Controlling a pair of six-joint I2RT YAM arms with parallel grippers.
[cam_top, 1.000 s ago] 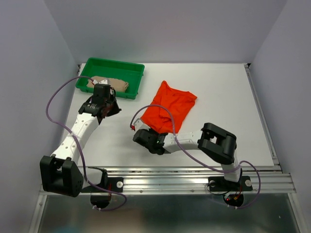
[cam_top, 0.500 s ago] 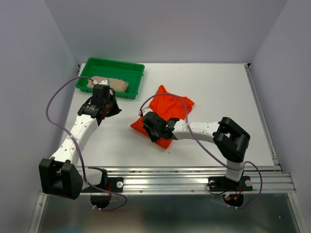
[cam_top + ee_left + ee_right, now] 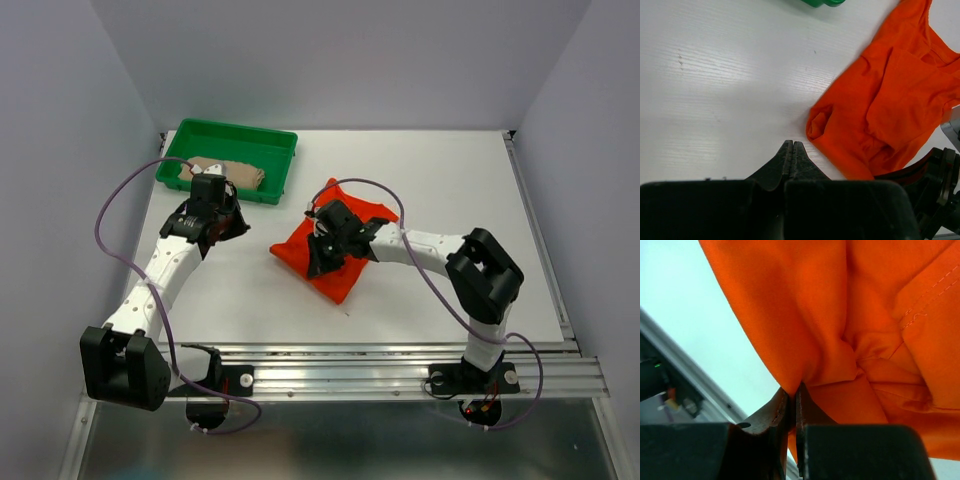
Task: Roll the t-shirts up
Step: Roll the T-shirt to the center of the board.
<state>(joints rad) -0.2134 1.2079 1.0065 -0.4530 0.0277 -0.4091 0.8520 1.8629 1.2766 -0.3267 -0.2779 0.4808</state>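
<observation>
The orange-red t-shirt (image 3: pixel 345 282) lies bunched and folded over itself at the table's middle. My right gripper (image 3: pixel 322 246) is over it, shut on a pinched fold of its fabric (image 3: pixel 840 300), with the cloth gathered at the fingertips (image 3: pixel 794 387). The beige-tan t-shirt (image 3: pixel 228 173) lies crumpled inside the green tray (image 3: pixel 272 146) at the back left. Just in front of the tray, my left gripper (image 3: pixel 238 228) hovers over bare table, jaws pressed together and empty (image 3: pixel 793 145). The orange t-shirt (image 3: pixel 890 95) lies to its right without touching it.
The green tray's corner (image 3: pixel 822 2) shows at the top of the left wrist view. A metal rail (image 3: pixel 400 365) runs along the table's near edge. Grey walls close in the left, back and right. The right arm's cable (image 3: pixel 400 205) loops above the shirt.
My right gripper has turned and risen a little, staying at nearly the same spot over the table, and the orange t-shirt is still bunched. The left arm stayed put.
</observation>
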